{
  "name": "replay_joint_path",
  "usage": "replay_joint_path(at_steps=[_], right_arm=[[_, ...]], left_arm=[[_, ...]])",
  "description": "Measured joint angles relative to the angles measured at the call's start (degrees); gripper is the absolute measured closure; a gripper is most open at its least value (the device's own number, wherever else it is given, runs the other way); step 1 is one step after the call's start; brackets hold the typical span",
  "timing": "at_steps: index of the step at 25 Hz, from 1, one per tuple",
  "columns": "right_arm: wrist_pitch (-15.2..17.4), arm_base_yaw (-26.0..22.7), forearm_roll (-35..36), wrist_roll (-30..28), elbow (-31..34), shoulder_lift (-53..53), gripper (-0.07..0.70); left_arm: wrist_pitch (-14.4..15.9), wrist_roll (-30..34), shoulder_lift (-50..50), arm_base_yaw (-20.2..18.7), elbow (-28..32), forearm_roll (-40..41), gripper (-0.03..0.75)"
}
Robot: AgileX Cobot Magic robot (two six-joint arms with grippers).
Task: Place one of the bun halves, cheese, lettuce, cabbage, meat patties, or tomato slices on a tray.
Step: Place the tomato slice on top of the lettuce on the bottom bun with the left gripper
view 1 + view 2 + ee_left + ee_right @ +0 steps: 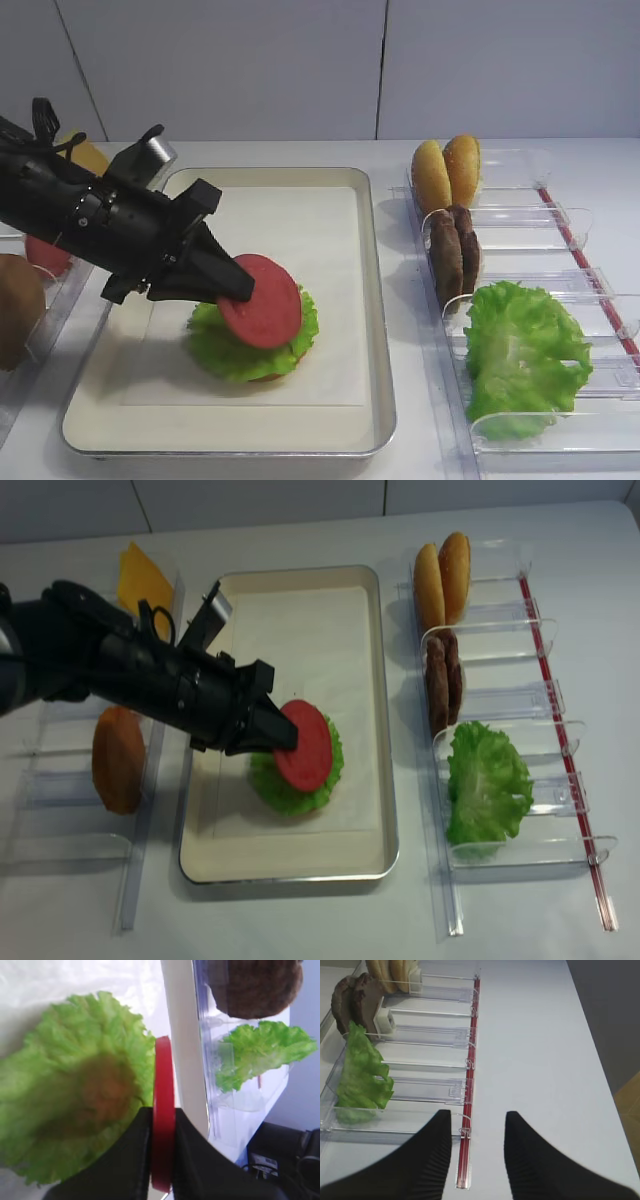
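My left gripper (235, 285) (280, 737) (163, 1110) is shut on a red tomato slice (265, 300) (305, 745) (164, 1075), gripped edge-on and tilted. The slice hangs just over a flat round lettuce piece (225, 345) (290, 790) (75, 1100) lying on the cream tray (380, 330) (385, 780), with something brownish underneath. My right gripper (477, 1125) is open and holds nothing, over bare table beside the clear bins; neither exterior view shows it.
Clear bins on the right hold bun halves (447, 172) (443, 570), meat patties (452, 250) (441, 677) and a lettuce bunch (520, 355) (360, 1070). Left bins hold cheese (143, 578), another tomato slice (45, 255) and an orange-brown disc (118, 758).
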Motion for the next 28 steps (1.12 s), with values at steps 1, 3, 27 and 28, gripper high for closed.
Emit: replay_joint_path(at_steps=[1, 3, 27, 28], right_arm=[[0.00, 0.00, 0.00, 0.00, 0.00, 0.00, 0.334], [0.00, 0.00, 0.00, 0.00, 0.00, 0.00, 0.334], [0.00, 0.00, 0.00, -0.20, 0.00, 0.00, 0.334], [0.00, 0.00, 0.00, -0.20, 0.00, 0.00, 0.334]], left_arm=[[-0.42, 0.14, 0.00, 0.00, 0.00, -0.10, 0.666], [-0.96, 0.21, 0.00, 0.00, 0.00, -0.23, 0.666], [-1.21, 0.34, 2.95, 0.00, 0.00, -1.27, 0.666], [-1.31, 0.34, 2.95, 0.00, 0.00, -1.27, 0.666]])
